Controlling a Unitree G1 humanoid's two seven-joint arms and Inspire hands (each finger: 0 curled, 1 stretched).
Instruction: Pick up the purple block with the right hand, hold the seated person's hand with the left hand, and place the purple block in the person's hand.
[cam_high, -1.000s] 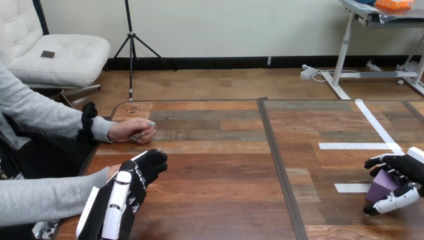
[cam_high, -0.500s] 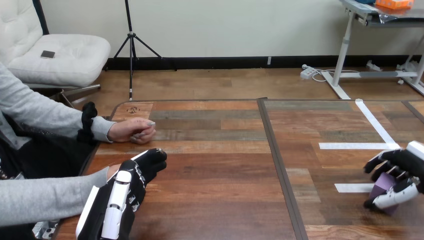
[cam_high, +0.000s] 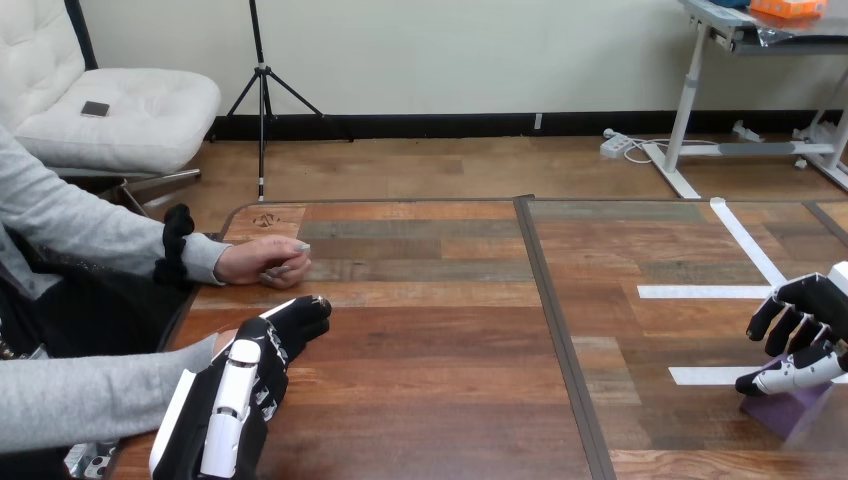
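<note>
Table of wood planks, split by dark seam running front to back. At left side, two grey sleeves. Far sleeve reaching onto table, ending in person's far hand, loosely closed, resting on wood near left rim. Near sleeve lower down at front left, ending in person's near hand, mostly hidden, just a sliver seen past cuff.

Over that near hand, left hand: back turned up, white shell on top, fingers stretched forward and nearly straight, tips out over bare wood, short of far hand. Touching near hand or merely above it: cannot tell.

Well apart, across seam at right edge, right hand, at block, fingers reaching down alongside it, below block's top. Gripping block, touching it or just clear of it: cannot tell.

Block purple, down on table at front right, close to right edge, tilted slightly.

White tape on right half: long strip slanting away, cross strip meeting it near right hand, short strip just left of block.
</note>
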